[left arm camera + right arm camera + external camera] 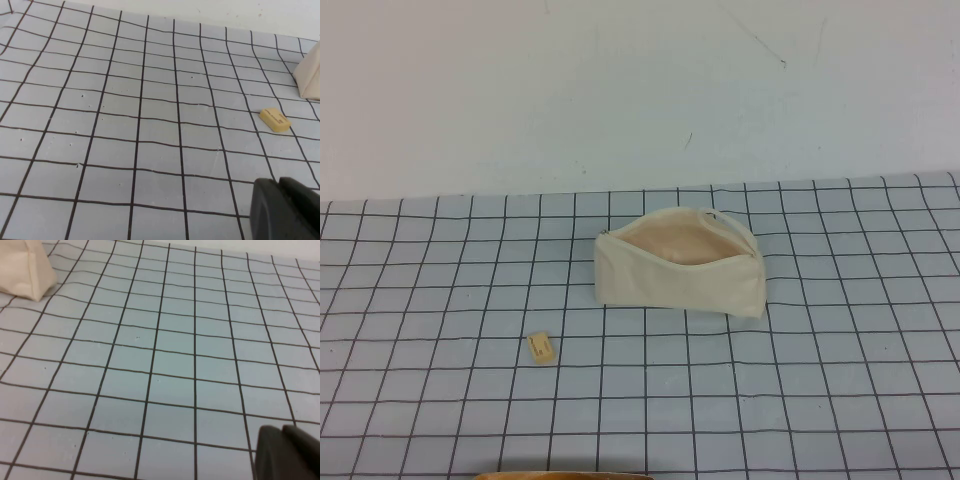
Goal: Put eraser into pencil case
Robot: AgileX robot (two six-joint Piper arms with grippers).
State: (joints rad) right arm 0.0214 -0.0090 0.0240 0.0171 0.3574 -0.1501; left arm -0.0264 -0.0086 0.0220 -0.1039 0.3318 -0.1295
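Note:
The eraser [542,347] is a tiny pale tan block lying flat on the grid mat, left of and nearer than the pencil case [678,265]. The cream-white case stands with its zip mouth open and its beige-pink lining showing. The left wrist view shows the eraser [275,119] and one corner of the case [311,79]. My left gripper [280,182] is shut and empty, well short of the eraser. The right wrist view shows a case corner [26,270]. My right gripper [283,428] is shut and empty, far from the case. Neither gripper shows in the high view.
The blue-grey grid mat [820,380] covers the table up to a white wall [620,90] at the back. A thin brown edge [565,476] shows at the very front of the high view.

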